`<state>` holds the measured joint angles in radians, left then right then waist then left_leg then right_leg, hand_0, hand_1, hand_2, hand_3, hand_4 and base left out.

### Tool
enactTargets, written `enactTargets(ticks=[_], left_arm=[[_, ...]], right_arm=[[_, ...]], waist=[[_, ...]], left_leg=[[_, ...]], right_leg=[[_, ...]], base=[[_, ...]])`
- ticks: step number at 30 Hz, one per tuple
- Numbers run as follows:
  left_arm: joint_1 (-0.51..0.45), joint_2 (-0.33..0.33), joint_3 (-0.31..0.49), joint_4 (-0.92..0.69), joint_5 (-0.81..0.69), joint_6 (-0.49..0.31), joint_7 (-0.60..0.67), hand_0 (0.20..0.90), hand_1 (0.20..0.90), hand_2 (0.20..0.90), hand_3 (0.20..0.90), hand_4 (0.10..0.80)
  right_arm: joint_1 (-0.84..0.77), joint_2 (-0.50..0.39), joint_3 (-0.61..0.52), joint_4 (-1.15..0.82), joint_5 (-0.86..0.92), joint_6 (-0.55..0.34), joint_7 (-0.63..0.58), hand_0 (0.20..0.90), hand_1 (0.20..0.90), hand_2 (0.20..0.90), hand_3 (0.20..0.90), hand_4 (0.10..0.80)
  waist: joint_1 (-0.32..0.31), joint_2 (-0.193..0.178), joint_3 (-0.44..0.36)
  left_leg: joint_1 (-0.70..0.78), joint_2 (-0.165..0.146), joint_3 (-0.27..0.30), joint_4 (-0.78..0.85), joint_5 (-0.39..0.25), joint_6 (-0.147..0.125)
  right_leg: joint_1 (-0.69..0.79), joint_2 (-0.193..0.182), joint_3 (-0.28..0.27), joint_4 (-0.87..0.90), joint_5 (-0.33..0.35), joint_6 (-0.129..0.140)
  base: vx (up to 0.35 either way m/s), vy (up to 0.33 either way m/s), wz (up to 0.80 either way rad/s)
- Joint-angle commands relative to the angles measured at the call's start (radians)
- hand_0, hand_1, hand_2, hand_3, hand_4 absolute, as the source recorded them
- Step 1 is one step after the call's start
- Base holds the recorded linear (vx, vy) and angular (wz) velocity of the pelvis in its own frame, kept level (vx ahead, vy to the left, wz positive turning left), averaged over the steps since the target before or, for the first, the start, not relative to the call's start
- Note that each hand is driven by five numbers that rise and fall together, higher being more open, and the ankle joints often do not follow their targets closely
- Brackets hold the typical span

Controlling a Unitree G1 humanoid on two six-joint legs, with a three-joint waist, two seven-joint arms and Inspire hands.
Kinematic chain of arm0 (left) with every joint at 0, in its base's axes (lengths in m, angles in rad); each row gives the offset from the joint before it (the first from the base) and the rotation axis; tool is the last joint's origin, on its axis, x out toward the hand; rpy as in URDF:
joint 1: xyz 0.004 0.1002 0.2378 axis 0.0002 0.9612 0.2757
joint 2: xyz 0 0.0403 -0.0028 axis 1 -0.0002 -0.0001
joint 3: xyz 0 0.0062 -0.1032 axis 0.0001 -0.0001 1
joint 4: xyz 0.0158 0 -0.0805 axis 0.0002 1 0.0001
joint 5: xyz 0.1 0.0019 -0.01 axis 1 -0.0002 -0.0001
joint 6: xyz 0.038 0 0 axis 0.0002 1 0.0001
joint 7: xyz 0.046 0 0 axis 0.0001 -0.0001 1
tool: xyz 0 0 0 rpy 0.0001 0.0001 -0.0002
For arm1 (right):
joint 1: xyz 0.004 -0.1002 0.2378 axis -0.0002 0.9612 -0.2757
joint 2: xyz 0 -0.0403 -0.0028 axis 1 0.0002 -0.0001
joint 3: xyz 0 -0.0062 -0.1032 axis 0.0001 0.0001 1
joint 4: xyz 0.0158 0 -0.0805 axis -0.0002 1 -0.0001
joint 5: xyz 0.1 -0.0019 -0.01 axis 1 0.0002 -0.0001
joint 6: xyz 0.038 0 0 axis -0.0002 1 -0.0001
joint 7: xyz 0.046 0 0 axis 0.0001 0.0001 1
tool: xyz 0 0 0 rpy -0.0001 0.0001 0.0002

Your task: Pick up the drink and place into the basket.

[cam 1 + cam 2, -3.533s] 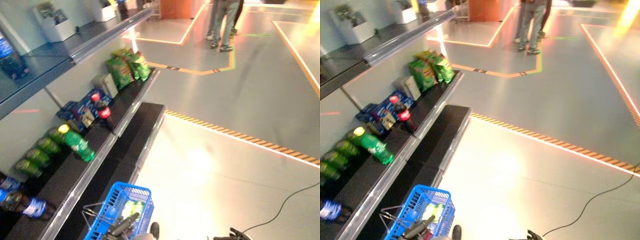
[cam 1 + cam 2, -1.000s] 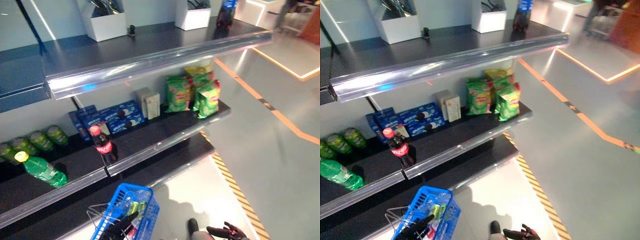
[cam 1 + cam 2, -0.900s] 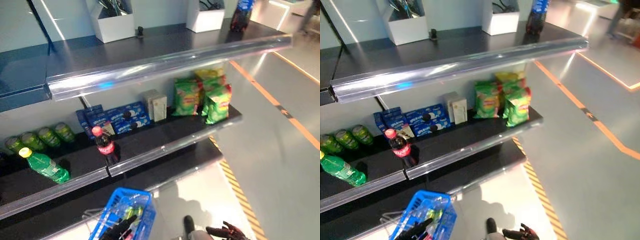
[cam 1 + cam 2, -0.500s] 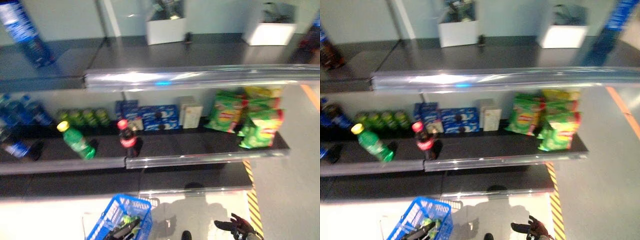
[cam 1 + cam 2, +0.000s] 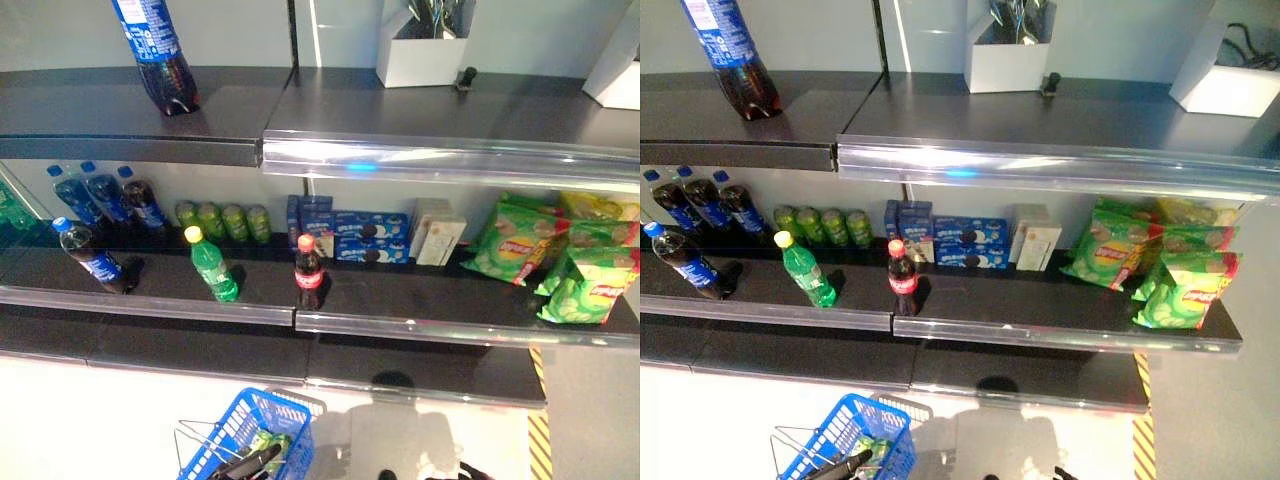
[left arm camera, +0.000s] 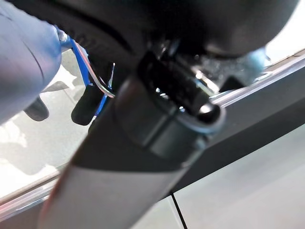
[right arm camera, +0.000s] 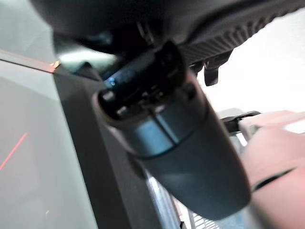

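Since half a second ago the whole picture has swung: that is my head turning to face the shelf squarely, not the goods shifting.

Left eye view: the cola bottle (image 5: 309, 272) stands upright at the front of the middle shelf (image 5: 420, 325), with a green soda bottle (image 5: 213, 265) beside it and a dark blue-labelled bottle (image 5: 93, 257) further left. Low down, the blue basket (image 5: 262, 430) hangs from my left hand (image 5: 247, 464); its fingers look curled on the handle, and some green items already lie inside.

Right eye view: same layout, cola bottle just in front of the blue biscuit boxes (image 5: 962, 241). Only a dark sliver of my right hand (image 5: 1058, 473) shows at the bottom edge, so I cannot tell how its fingers are set.

Left wrist view: a blue strip of basket past my hand, little more.

Right wrist view: nothing useful.

I judge I am at the approach step. Next, my right hand must rise to the shelf and close round a drink, well apart from it now.
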<state>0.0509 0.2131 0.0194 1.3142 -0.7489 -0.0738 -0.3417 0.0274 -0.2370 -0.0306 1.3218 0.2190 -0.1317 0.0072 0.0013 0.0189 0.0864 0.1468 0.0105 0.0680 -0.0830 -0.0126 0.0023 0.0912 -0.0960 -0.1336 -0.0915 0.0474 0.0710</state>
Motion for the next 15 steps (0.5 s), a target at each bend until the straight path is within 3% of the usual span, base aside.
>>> enactTargets(ticks=[1, 3, 4, 6, 7, 8, 9, 13, 15], left_arm=[[-0.073, 0.005, 0.040, -0.115, -0.047, -0.080, -0.117, 0.300, 0.300, 0.300, 0.200, 0.100], [-0.075, -0.008, 0.031, -0.136, -0.035, -0.079, -0.103, 0.300, 0.300, 0.300, 0.200, 0.100], [-0.079, -0.011, 0.028, -0.141, -0.034, -0.076, -0.096, 0.300, 0.300, 0.300, 0.200, 0.100], [-0.079, -0.011, 0.028, -0.141, -0.034, -0.076, -0.096, 0.300, 0.300, 0.300, 0.200, 0.100], [-0.083, -0.012, 0.026, -0.143, -0.032, -0.072, -0.095, 0.300, 0.300, 0.300, 0.200, 0.100], [-0.083, -0.012, 0.026, -0.143, -0.032, -0.072, -0.095, 0.300, 0.300, 0.300, 0.200, 0.100], [-0.079, -0.013, 0.018, -0.128, -0.036, -0.078, -0.103, 0.300, 0.300, 0.300, 0.200, 0.100], [-0.099, -0.007, 0.016, -0.105, -0.034, -0.067, -0.134, 0.300, 0.300, 0.300, 0.200, 0.100], [-0.093, 0.002, 0.025, -0.100, -0.048, -0.068, -0.147, 0.300, 0.300, 0.300, 0.200, 0.100]], right_arm=[[-0.044, -0.044, 0.017, 0.020, 0.001, -0.021, -0.006, 0.900, 0.900, 0.900, 0.900, 0.800], [-0.060, -0.053, 0.023, 0.004, 0.014, -0.007, -0.021, 0.900, 0.900, 0.900, 0.900, 0.800], [-0.066, -0.056, 0.023, 0.004, 0.020, -0.005, -0.028, 0.900, 0.900, 0.900, 0.900, 0.800], [-0.066, -0.056, 0.023, 0.004, 0.020, -0.005, -0.028, 0.900, 0.900, 0.900, 0.900, 0.800], [-0.073, -0.063, 0.021, 0.011, 0.023, -0.005, -0.029, 0.900, 0.900, 0.900, 0.900, 0.800], [-0.073, -0.063, 0.021, 0.011, 0.023, -0.005, -0.029, 0.900, 0.900, 0.900, 0.900, 0.800], [-0.071, -0.087, 0.008, 0.036, 0.001, -0.022, -0.020, 0.900, 0.900, 0.900, 0.900, 0.800], [-0.056, -0.097, -0.008, 0.053, -0.008, -0.035, -0.028, 0.900, 0.900, 0.900, 0.900, 0.800], [-0.035, -0.096, -0.030, 0.055, -0.034, -0.045, -0.020, 0.900, 0.900, 0.900, 0.900, 0.800]], waist=[[0.015, 0.006, 0.015], [0.027, 0.010, 0.047], [0.028, 0.012, 0.052], [0.028, 0.012, 0.052], [0.027, 0.015, 0.053], [0.027, 0.015, 0.053], [0.030, 0.029, 0.052], [0.025, 0.028, 0.034], [0.029, 0.021, 0.029]], left_leg=[[-0.135, -0.006, -0.036, 0.177, 0.018, -0.051], [-0.205, -0.001, -0.068, 0.242, 0.050, -0.068], [-0.209, 0.014, -0.062, 0.226, 0.060, -0.073], [-0.209, 0.014, -0.062, 0.226, 0.060, -0.073], [-0.196, 0.047, -0.047, 0.172, 0.076, -0.083], [-0.196, 0.047, -0.047, 0.172, 0.076, -0.083], [-0.197, 0.107, -0.068, 0.020, 0.150, -0.095], [-0.184, 0.095, -0.058, 0.013, 0.126, -0.091], [-0.165, 0.074, -0.057, 0.014, 0.110, -0.082]], right_leg=[[-0.006, -0.002, 0.013, 0.042, 0.004, -0.034], [-0.017, -0.008, 0.012, 0.054, 0.007, -0.039], [-0.019, -0.009, 0.010, 0.056, 0.007, -0.038], [-0.019, -0.009, 0.010, 0.056, 0.007, -0.038], [-0.017, -0.010, 0.005, 0.056, 0.003, -0.034], [-0.017, -0.010, 0.005, 0.056, 0.003, -0.034], [0.014, -0.010, 0.041, 0.064, -0.037, -0.029], [0.026, -0.049, 0.021, 0.079, -0.054, -0.005], [0.033, -0.085, 0.003, 0.088, -0.046, 0.024]], base=[[-0.098, 0.042, 0.14], [-0.141, 0.107, 0.59], [-0.096, 0.099, 0.62], [-0.009, 0.059, 0.26], [0.010, 0.077, 0.25], [0.262, 0.491, 0.32], [0.313, 0.524, 0.18], [0.231, 0.393, 0.29], [0.219, 0.345, -0.22]])
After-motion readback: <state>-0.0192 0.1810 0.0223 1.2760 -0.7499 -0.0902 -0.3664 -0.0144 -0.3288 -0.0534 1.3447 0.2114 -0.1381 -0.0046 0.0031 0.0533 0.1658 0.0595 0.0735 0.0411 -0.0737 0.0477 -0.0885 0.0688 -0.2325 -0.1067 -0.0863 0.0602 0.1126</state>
